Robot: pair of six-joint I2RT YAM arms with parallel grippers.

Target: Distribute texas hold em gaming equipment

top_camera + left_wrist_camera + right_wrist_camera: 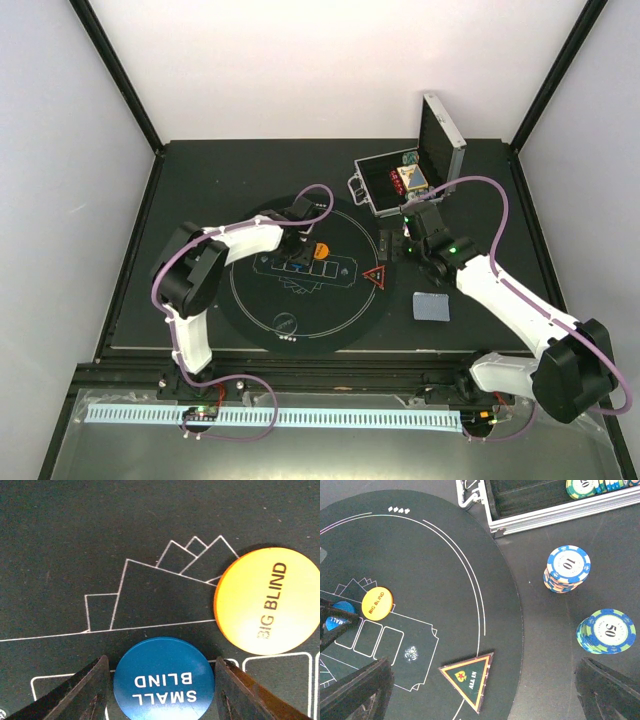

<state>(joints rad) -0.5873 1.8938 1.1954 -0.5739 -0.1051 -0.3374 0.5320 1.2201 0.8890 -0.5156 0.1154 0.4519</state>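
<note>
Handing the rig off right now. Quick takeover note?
Left end effector: part shut, jaws closed on the blue small blind disc on the mat.
Right end effector: open, empty, over the mat's right edge.
Done: orange big blind disc and all-in triangle lie on the mat.
Off the mat, on the table: 10 chip stack, 50 chip stack, grey cloth.
To do: more chips sit in the open case; stacks likely still to place.

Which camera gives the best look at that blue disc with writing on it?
The left wrist view: the blue disc fills the lower middle, close enough to read SMALL BLIND. The top view shows only a blue speck on the mat; the right wrist view, a partly hidden sliver at its left edge.
</note>
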